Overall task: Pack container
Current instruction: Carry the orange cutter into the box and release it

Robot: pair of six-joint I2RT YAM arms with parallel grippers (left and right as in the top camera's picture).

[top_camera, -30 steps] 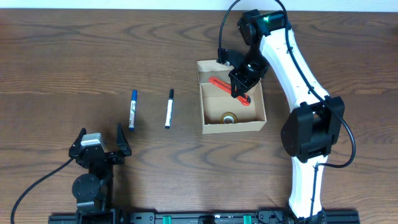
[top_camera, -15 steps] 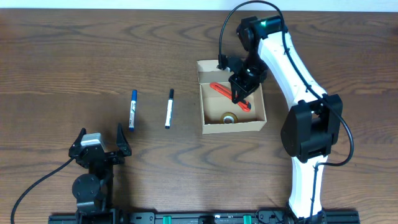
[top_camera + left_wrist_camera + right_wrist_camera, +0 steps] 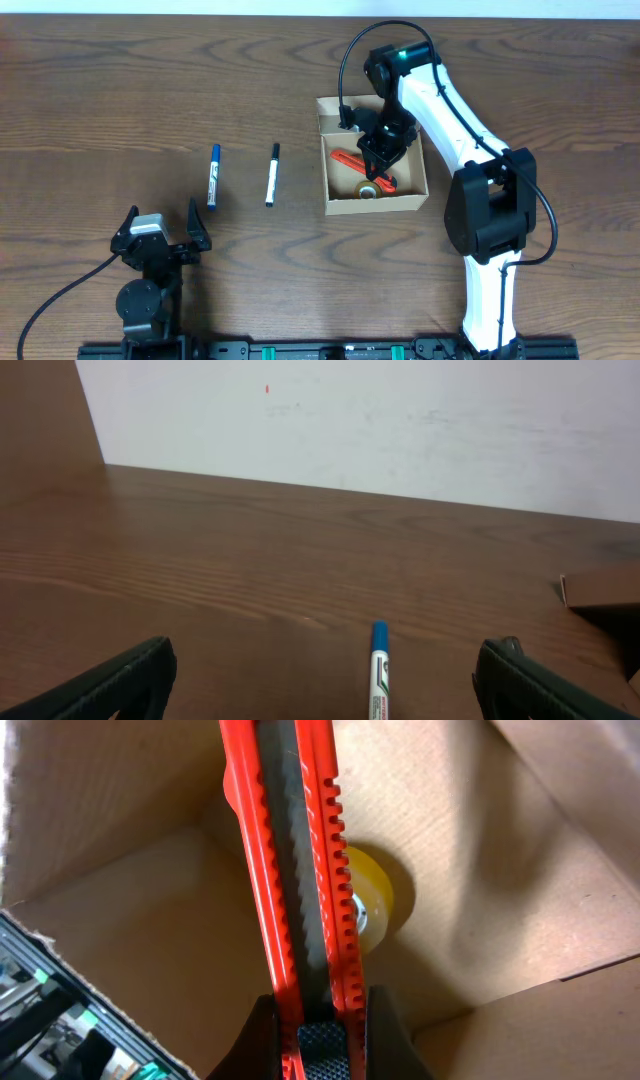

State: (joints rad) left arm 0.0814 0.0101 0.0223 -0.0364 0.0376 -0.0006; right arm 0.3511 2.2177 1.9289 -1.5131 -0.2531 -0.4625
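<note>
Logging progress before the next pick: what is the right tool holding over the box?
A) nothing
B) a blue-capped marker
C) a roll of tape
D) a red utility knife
D: the right tool is shut on the red utility knife inside the box, while the tape roll lies on the box floor and both markers are out on the table.

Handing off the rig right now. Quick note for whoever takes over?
Right gripper: shut on the red utility knife, held down inside the container, over the tape roll. Not released yet.
Left gripper: open, empty, at the near table edge.
Done: tape roll is in the container.
Left: release the knife, then pack the blue marker and the black marker, both lying on the table left of the container.
</note>
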